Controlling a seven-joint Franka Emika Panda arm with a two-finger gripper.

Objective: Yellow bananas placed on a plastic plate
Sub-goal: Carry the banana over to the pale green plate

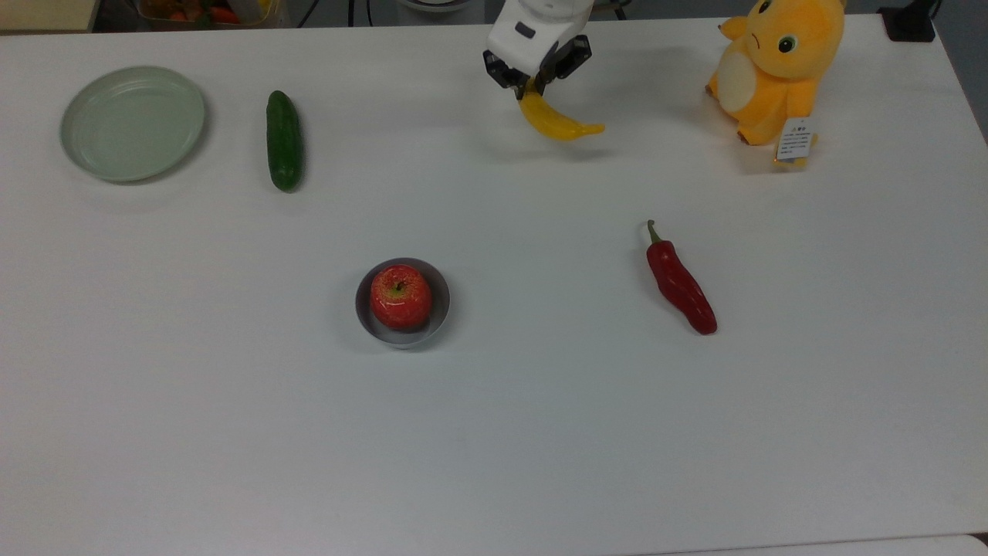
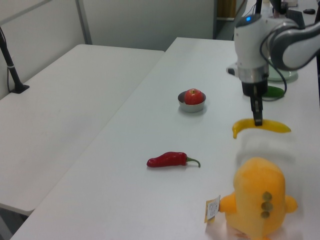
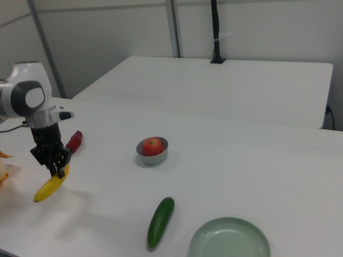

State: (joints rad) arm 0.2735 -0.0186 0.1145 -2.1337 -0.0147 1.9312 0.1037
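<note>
A yellow banana hangs pinched in the gripper; the right view shows it clear of the table.

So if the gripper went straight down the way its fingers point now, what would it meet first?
The gripper points straight down, shut on the slim curved yellow banana, which hangs above the white table. Bare tabletop seems to lie directly below, so the banana would likely touch that first, though depth is hard to judge.

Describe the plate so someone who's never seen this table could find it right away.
In the top view, go to the white table's far left corner, past the dark green cucumber. The plastic plate lies flat there: round, pale grey-green, empty, much wider than the small grey bowl holding an apple.
</note>
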